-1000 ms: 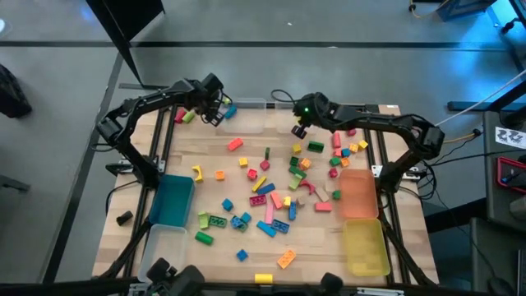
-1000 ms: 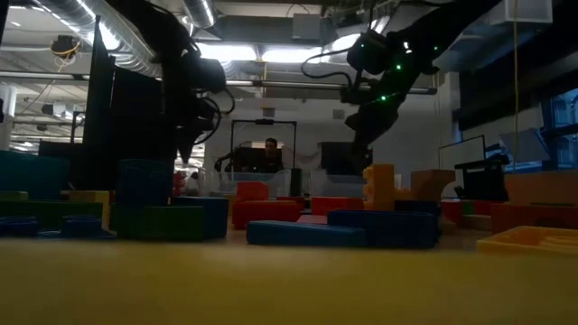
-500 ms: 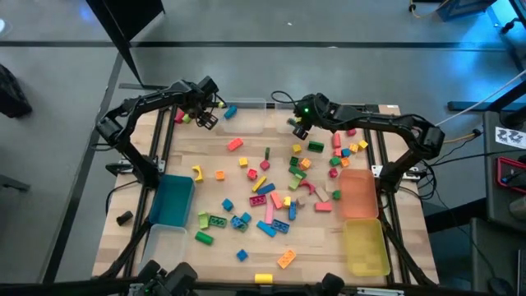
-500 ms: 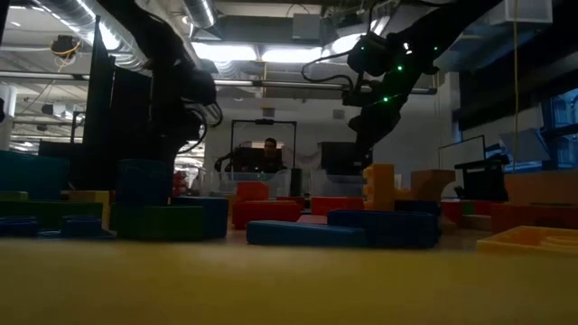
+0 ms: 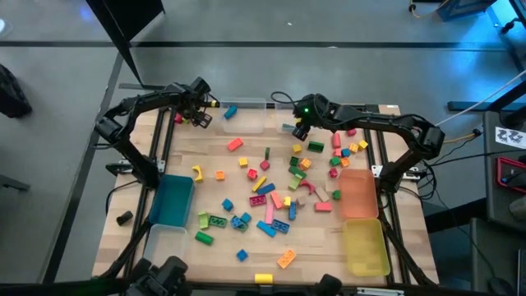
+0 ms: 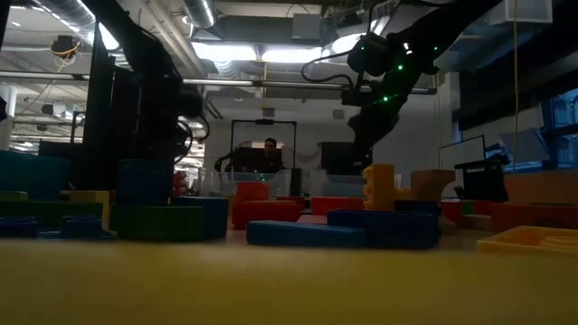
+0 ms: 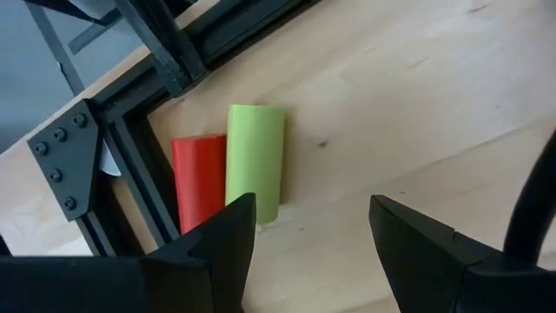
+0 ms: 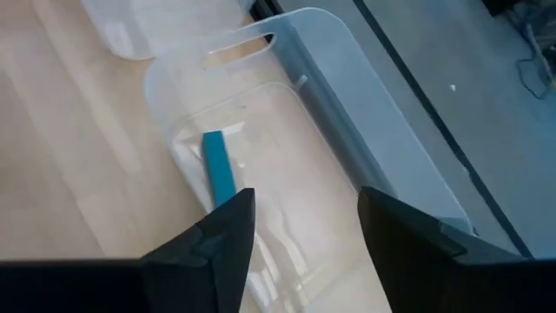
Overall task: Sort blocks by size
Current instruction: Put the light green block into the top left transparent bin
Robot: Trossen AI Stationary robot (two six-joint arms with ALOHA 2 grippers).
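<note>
Many coloured blocks [image 5: 271,189] lie scattered over the middle of the wooden table. My left gripper [image 5: 197,117] hangs open over the far left corner. A green block [image 7: 254,161] and a red block [image 7: 198,178] lie there side by side on the wood, beside the black frame, ahead of its fingers [image 7: 234,222]. My right gripper [image 5: 297,128] stands open above the right end of a clear bin [image 5: 251,119] at the far edge. A blue bar [image 8: 219,167] lies flat on that bin's floor, just ahead of the open fingers.
A second blue block [image 5: 230,112] lies at the left end of another clear bin at the far edge. A teal bin [image 5: 173,201] and a clear bin [image 5: 160,247] stand along the left edge. An orange bin [image 5: 359,193] and a yellow bin [image 5: 366,247] stand along the right edge.
My left gripper has gone down and toward the table's far left corner, closing in on the red and green blocks. My right gripper has stayed over the clear bin, and a blue block now shows in the bin beside its fingers.
</note>
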